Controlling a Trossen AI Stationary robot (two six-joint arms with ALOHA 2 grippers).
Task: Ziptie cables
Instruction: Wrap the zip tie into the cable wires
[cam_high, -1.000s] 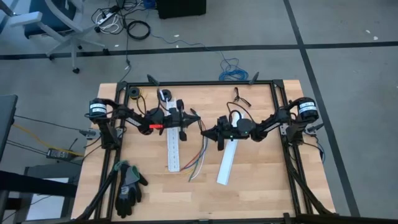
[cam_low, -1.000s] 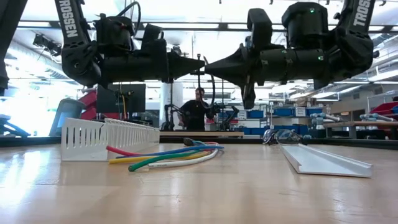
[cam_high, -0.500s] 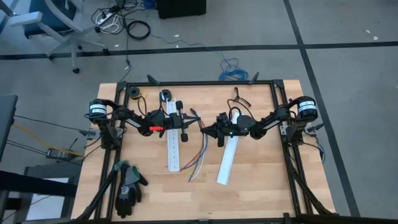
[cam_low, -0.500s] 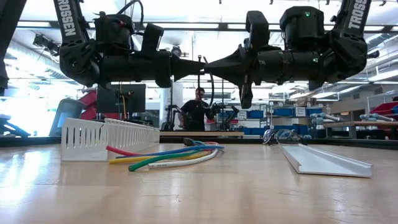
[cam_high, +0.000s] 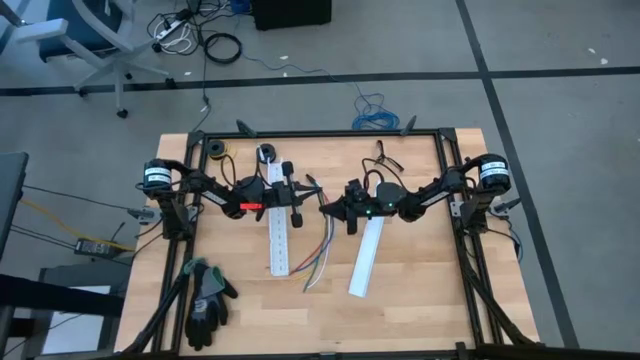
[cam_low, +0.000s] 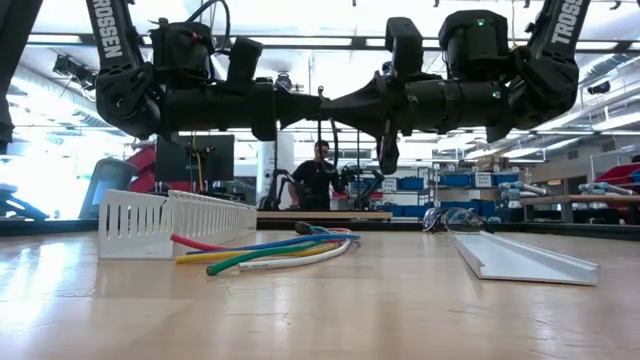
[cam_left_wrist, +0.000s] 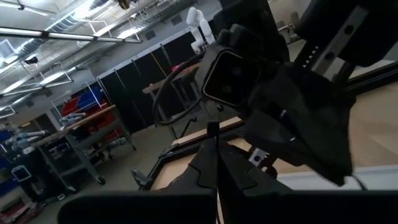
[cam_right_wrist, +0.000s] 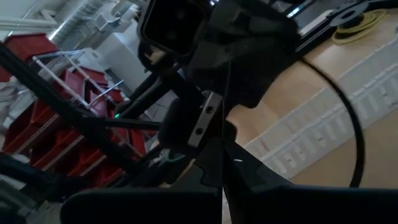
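Both arms are hanging high over the middle of the bench, nose to nose. The left gripper (cam_high: 316, 199) is sitting fully closed, and the right gripper (cam_high: 326, 206) is closed tight too, tips meeting high above the cables (cam_low: 270, 251). A thin dark loop (cam_low: 327, 122) is arching upright where the two tips meet; which one is pinching it I cannot tell. The cables are lying loose mid-bench, between the perforated white strip (cam_high: 278, 235) and the plain white channel (cam_high: 364, 258). White lettering is reading "TROSSEN" on the left arm (cam_low: 107, 30). Black gloves (cam_high: 207, 300) are resting near the front-left corner.
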